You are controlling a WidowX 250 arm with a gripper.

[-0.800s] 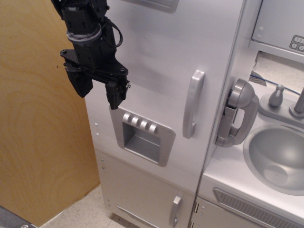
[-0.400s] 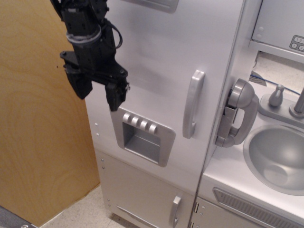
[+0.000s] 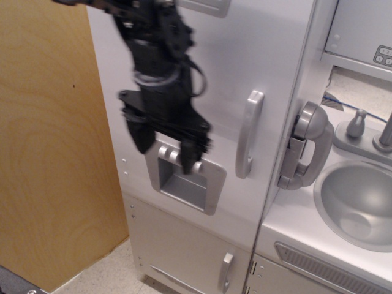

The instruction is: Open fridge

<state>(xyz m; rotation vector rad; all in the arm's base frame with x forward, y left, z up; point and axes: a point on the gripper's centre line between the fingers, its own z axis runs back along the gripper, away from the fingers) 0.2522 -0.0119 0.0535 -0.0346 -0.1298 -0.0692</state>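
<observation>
The gripper (image 3: 165,152) hangs over the fridge's (image 3: 269,67) dispenser panel (image 3: 185,177) (blurred), jaws spread, empty. The door handle (image 3: 248,133) sits apart, rightward.

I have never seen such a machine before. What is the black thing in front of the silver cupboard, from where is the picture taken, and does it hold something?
The black thing is a robot arm, and its lower end is its hand, with two fingers that point down. The fingers stand apart and nothing is between them, so it holds nothing. The picture is a little blurred there.

There is one camera, outside the robot, looking down at an angle on a toy kitchen. The silver cupboard is the fridge. Its door is shut. The hand hangs before the recessed panel with buttons, left of the long curved handle.

To the right you see a grey toy phone, a sink and a tap. To the left is a wooden board.
</observation>
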